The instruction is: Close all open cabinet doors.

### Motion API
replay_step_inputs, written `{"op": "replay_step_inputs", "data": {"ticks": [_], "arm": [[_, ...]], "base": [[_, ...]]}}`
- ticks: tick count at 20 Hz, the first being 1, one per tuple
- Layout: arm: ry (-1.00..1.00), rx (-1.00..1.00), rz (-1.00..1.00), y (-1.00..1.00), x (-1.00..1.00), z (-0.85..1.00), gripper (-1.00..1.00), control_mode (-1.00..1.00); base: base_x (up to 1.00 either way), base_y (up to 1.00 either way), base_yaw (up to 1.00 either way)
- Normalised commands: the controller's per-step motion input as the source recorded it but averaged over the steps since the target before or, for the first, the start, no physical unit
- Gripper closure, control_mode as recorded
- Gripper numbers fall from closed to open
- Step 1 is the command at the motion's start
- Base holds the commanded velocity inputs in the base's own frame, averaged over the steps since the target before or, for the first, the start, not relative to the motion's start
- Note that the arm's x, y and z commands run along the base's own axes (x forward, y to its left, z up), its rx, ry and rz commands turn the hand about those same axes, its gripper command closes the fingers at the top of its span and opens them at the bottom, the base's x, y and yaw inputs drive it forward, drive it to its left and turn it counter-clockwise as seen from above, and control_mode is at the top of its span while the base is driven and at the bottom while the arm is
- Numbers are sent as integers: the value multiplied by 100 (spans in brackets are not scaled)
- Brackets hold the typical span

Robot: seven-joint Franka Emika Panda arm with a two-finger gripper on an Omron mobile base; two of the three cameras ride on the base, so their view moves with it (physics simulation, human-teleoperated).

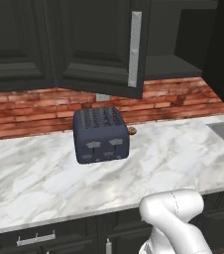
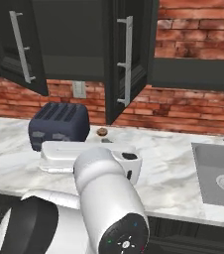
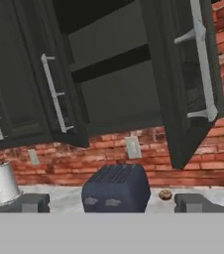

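Soft, even light with no visible lamp falls on all three rendered views, leaving the pale marble table (image 1: 44,168) bright and free of glare. The black cabinet doors (image 2: 129,59) and the open shelf behind them sink into flat dark with little detail. The toaster (image 1: 101,135) casts only a faint shadow, and edges look slightly coarse.

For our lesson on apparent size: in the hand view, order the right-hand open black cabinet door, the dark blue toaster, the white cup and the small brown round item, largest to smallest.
1. Right-hand open black cabinet door, though nearness to the camera may enlarge it.
2. Dark blue toaster.
3. White cup.
4. Small brown round item.
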Motion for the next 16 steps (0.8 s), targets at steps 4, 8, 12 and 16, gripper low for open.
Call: {"op": "replay_step_inputs", "data": {"ticks": [4,8,12,16], "arm": [[-27,17,21,-13,69,38,-100,-100],[-29,15,21,-14,56,24,-100,-100],[-27,9,18,-30,26,3,-100,-100],[-9,1,12,-49,0,0,-100,-100]], "base": [[0,0,0],[0,0,0],[0,0,0],[0,0,0]]}}
